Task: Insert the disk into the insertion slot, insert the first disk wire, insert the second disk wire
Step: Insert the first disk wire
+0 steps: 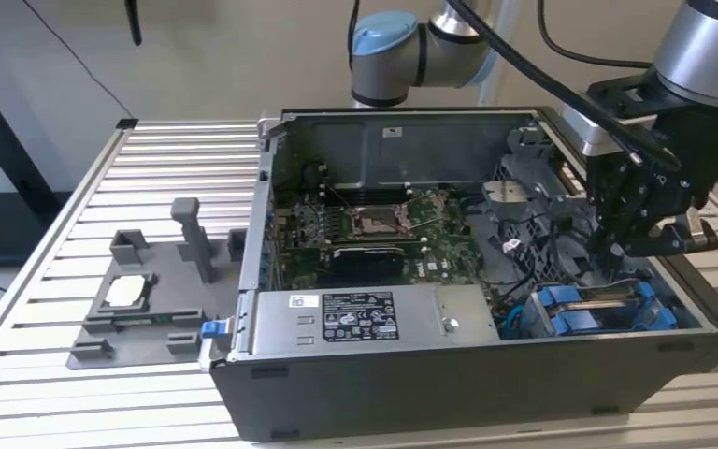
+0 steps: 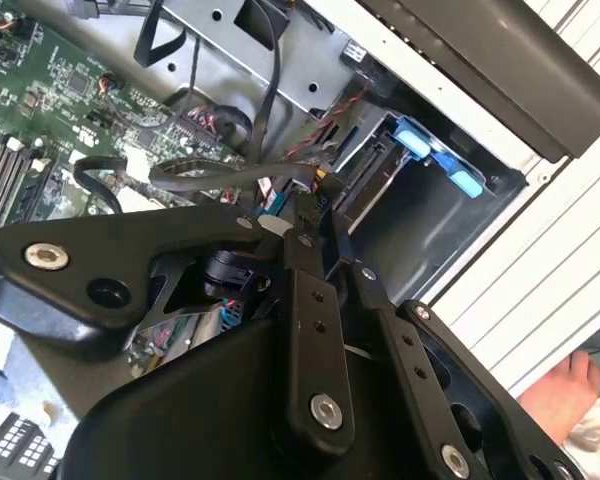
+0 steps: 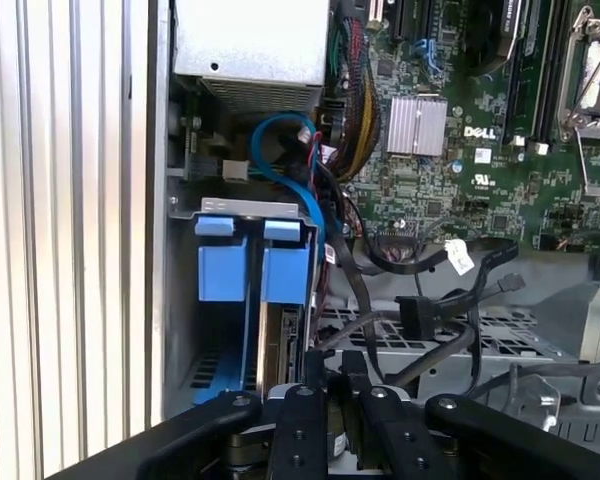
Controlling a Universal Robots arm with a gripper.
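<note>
Disk (image 3: 283,340) seems seated in insertion slot (image 3: 245,207). Pincer (image 3: 332,365) narrow, close at disk edge; it probably holds something. Probably first wire step: loose black plug (image 3: 417,318) near, needs exact alignment.

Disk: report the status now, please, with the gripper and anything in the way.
Gripper close over insertion slot. Disk sits in slot. Loose black wires beside slot, near gripper.

Silver arm (image 1: 709,47), blue cap (image 1: 381,39) — black end effector (image 3: 333,372)
</note>
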